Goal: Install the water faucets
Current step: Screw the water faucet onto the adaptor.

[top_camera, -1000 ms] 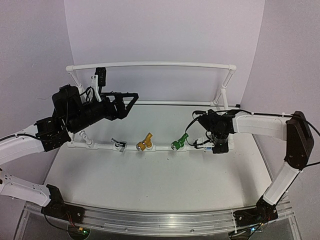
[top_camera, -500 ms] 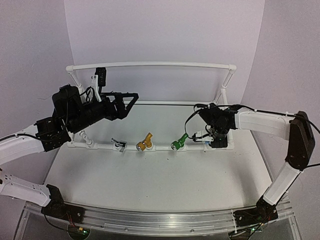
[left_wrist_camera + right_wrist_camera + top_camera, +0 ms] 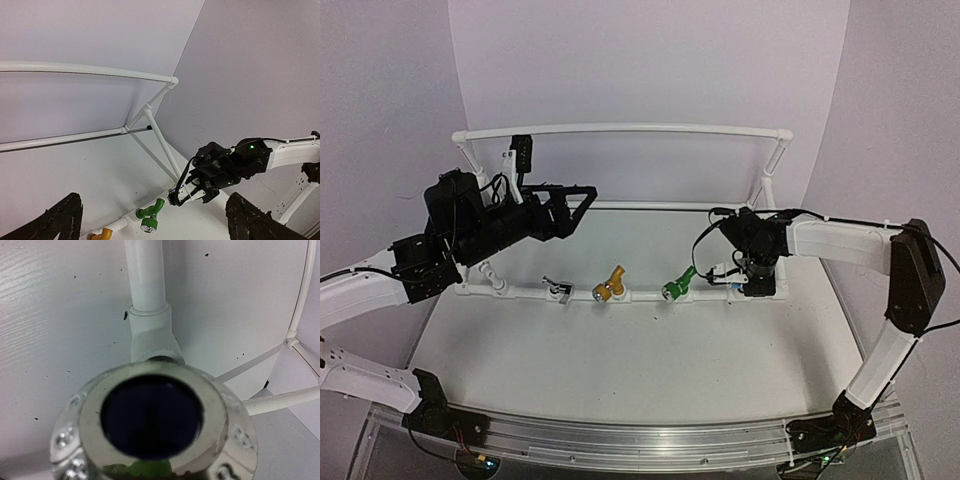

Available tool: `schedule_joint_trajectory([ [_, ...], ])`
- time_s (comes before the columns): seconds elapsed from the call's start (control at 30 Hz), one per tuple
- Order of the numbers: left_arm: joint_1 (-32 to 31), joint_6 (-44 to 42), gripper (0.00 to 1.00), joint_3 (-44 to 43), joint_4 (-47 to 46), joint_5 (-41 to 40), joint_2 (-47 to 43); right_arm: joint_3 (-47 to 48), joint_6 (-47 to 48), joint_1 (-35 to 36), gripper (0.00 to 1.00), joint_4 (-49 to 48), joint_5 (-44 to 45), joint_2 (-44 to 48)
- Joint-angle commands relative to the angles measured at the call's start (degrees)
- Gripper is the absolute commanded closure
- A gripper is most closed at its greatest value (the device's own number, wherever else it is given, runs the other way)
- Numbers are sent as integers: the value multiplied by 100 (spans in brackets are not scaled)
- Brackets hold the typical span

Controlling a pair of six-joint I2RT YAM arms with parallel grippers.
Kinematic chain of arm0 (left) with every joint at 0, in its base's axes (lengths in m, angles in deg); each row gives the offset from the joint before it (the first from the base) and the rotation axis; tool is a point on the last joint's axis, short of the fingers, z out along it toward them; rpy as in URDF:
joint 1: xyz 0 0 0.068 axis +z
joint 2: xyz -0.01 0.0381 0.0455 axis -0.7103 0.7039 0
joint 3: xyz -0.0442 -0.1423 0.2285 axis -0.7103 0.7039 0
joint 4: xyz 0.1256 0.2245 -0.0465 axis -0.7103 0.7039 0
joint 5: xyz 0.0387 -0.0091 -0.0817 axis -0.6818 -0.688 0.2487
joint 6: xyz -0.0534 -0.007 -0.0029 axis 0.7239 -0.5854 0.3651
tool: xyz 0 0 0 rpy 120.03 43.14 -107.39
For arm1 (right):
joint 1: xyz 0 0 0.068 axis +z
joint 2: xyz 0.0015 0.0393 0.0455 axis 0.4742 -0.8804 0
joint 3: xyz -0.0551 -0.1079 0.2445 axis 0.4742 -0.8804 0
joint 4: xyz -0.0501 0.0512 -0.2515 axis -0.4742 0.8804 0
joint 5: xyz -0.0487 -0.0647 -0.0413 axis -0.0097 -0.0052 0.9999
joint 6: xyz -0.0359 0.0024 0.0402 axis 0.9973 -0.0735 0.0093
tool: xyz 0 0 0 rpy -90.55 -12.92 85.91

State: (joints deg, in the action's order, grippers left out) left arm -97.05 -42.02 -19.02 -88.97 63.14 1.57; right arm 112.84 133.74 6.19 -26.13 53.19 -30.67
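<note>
Over the last second the right pincer (image 3: 748, 278), closed on the blue faucet (image 3: 152, 415), has edged back to the front pipe's right end. The faucet now sits just before the white elbow fitting (image 3: 151, 337), though I cannot tell whether it has entered. The silver faucet (image 3: 558, 289), yellow faucet (image 3: 609, 284) and green faucet (image 3: 678, 282) already stand along that pipe, leaving this the last one, while the left pincer (image 3: 578, 208) hangs wide open and unmoved above the desk (image 3: 620, 350).

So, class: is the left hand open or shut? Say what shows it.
Open. The left hand has its fingers far apart at the wrist view's bottom corners, gripping nothing.
</note>
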Motion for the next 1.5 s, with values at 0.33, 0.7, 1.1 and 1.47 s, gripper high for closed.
schedule_joint_trajectory([
  [0.33,29,-132,0,-138,35,-39,-22,-74,147,0,100,159,-229,-105],
  [0.7,27,-209,0,-190,102,-76,-38,623,705,-172,100,774,-524,-453],
  [1.1,26,-307,0,-201,199,-156,-119,948,762,-380,100,1026,-667,-888],
  [1.47,29,-255,0,-192,159,-133,-95,505,116,-546,100,725,-968,-703],
])
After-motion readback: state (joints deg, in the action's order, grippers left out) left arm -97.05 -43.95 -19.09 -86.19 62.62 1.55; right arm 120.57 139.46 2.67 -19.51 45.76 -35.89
